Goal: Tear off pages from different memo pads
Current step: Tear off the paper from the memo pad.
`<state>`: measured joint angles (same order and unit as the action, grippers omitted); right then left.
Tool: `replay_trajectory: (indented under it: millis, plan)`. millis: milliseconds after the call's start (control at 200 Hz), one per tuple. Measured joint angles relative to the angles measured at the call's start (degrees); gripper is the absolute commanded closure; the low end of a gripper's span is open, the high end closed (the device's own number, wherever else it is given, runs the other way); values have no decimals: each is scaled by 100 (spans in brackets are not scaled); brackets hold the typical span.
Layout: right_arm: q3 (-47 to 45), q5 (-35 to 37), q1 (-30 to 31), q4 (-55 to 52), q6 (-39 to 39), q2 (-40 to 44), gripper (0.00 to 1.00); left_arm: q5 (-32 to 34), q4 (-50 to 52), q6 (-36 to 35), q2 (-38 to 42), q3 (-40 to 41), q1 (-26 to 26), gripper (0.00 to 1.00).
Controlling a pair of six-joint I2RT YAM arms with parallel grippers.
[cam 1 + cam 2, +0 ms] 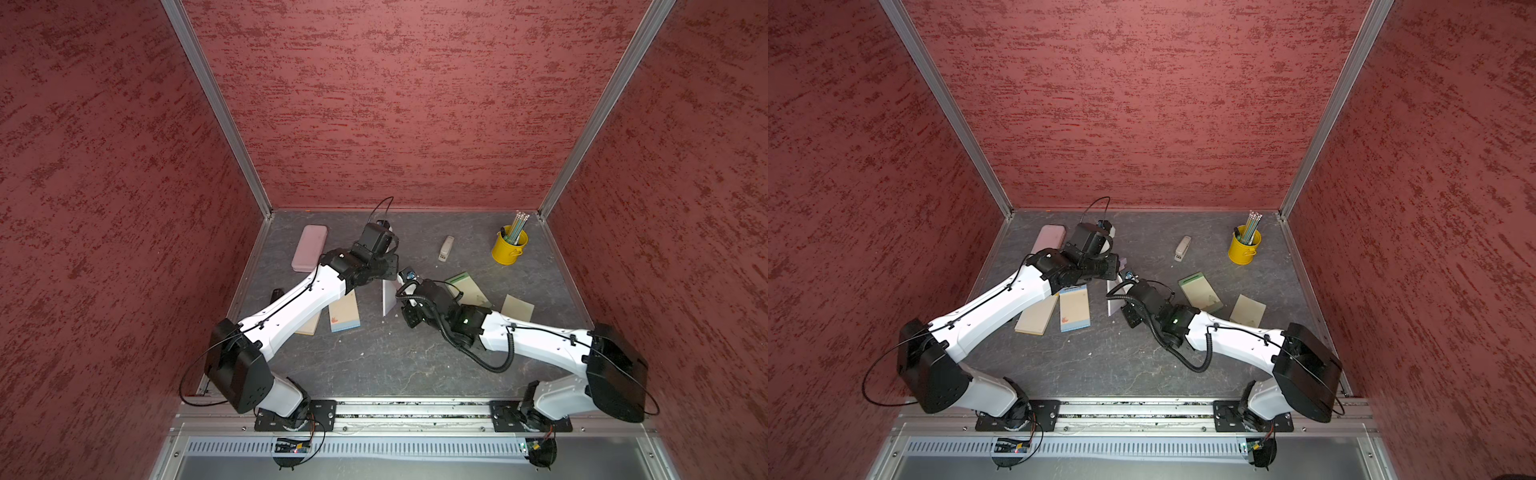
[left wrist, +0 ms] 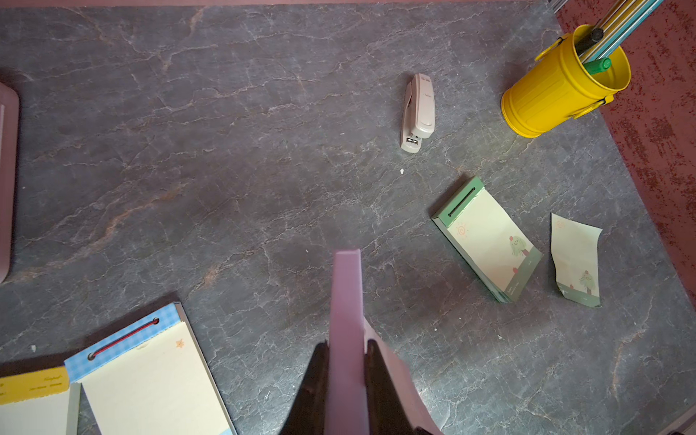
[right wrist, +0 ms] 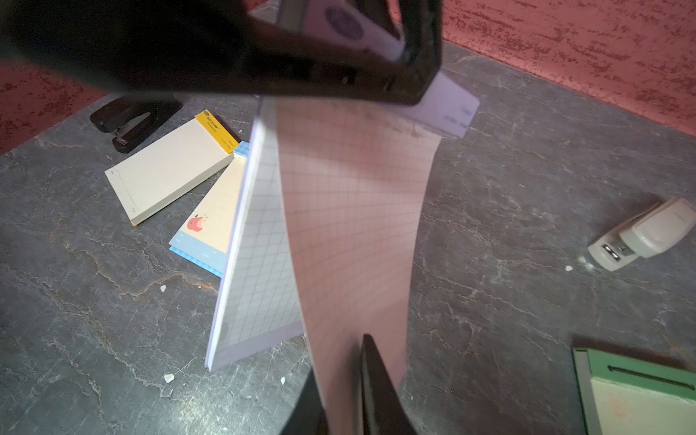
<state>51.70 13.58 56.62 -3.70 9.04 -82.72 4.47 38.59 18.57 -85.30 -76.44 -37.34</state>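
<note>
The left gripper [image 2: 346,346] is clamped on the top strip of the lilac memo pad [image 3: 260,244], upright (bottom edge down) on the robot's side of the beige stapler [image 2: 418,113]. The right gripper [image 3: 339,361] pinches its peeled-back lilac page [image 3: 354,211].

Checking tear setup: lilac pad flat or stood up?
Stood up: the lilac pad hangs on end, its top strip pinched by the left gripper; the right gripper holds its front page peeled away.

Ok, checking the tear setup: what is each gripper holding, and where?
The left gripper clamps the lilac memo pad by its bound top strip; the right gripper pinches that pad's front page near its free bottom edge.
</note>
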Motion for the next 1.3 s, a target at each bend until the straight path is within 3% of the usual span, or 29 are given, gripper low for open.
replay_trajectory:
  millis: [210,401,576,842,1112,1298]
  plan:
    - [-2,-472,-74,-68,-133,0,90,-199,-15,-260,0,0,26,100]
    - [-85,-957,-197,-68,-118,33,73,-636,-341,-546,31,197,98,100]
    - [-262,-1281,-343,-13,-175,170,92,-1102,-529,-688,57,337,118,100]
    - [-376,-2116,-632,109,-140,247,97,-1604,-496,-855,57,337,72,100]
    - [-378,-2798,-881,304,81,177,92,-2076,-507,-898,57,369,120,100]
    - [-444,-3053,-990,529,258,157,77,-2634,-732,-669,57,708,527,100]
